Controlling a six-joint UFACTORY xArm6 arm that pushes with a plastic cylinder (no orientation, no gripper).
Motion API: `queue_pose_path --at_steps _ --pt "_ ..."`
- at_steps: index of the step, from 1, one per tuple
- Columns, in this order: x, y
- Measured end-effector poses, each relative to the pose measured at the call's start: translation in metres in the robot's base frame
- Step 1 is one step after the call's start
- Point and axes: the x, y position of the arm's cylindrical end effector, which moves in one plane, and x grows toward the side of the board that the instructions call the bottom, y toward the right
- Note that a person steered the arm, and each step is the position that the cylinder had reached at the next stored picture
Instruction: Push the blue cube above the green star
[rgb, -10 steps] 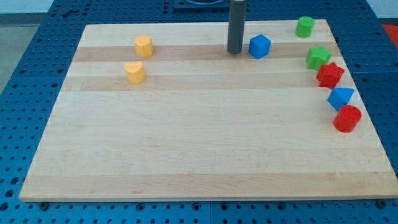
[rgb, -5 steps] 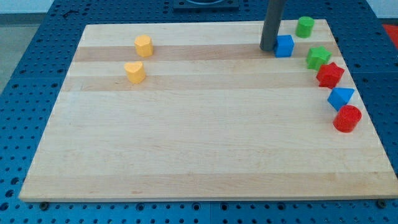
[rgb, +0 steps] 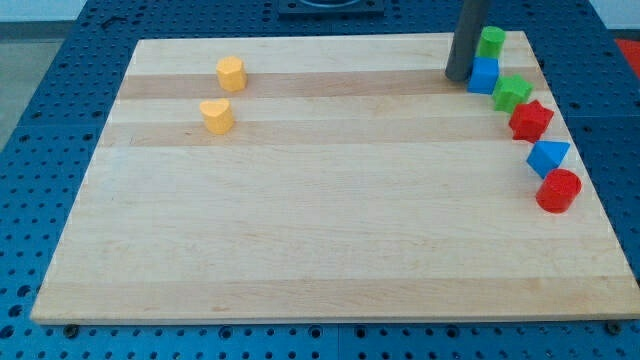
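Item: blue cube (rgb: 484, 75), shoved rightward by my tip (rgb: 458, 77), now touching green star (rgb: 511, 93); nearly placed. Pincer: none fitted.

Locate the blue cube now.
The blue cube sits near the view's top right, just below the green cylinder, up-left of the green star, my tip against its left.
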Motion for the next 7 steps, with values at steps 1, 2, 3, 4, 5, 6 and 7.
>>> queue_pose_path --at_steps 1,2,3,4,5,6,7 --pt "0.0 0.001" --pt "0.0 0.006" --pt "0.0 0.013" --pt "0.0 0.02" --pt "0.0 0.021" --pt "0.0 0.021" --pt "-0.007 0.009"
